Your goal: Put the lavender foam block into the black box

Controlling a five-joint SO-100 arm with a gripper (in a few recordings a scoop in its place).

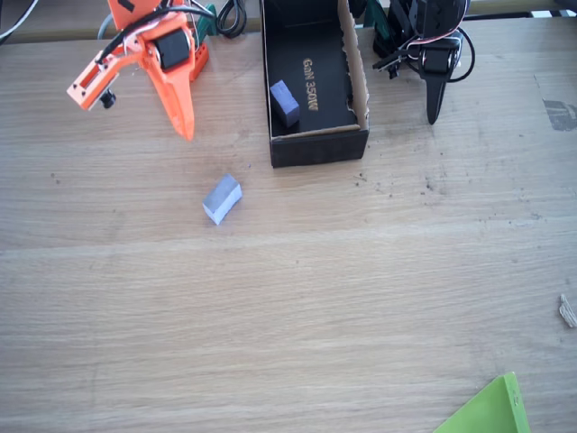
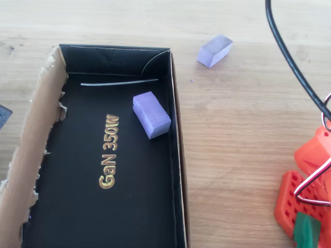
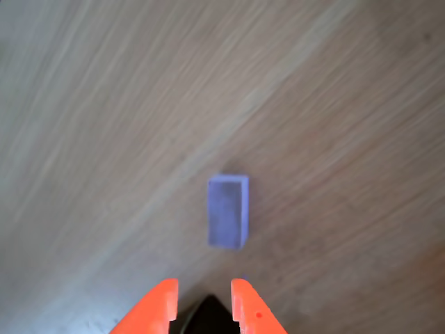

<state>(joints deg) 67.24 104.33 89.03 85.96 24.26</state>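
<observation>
The lavender foam block (image 1: 222, 198) lies on the wooden table, left of and below the black box's near corner in the fixed view. In the overhead view the block (image 2: 214, 50) sits below and left of the box's front-left corner. The black box (image 1: 317, 146) (image 2: 178, 170) has gold lettering inside and holds a darker blue-violet block (image 1: 285, 101) (image 2: 151, 114). My orange gripper (image 1: 187, 131) hangs above the table, up and left of the lavender block. In the wrist view the gripper (image 3: 204, 296) is open by a narrow gap with nothing between its fingers, and the block (image 3: 228, 211) lies just ahead of the tips.
A black cable (image 2: 289, 57) crosses the right side of the overhead view above orange arm parts (image 2: 305, 201). A green sheet corner (image 1: 491, 410) pokes in at the bottom right, with a small scrap (image 1: 568, 311) by the right edge. Bare wood spreads below the block.
</observation>
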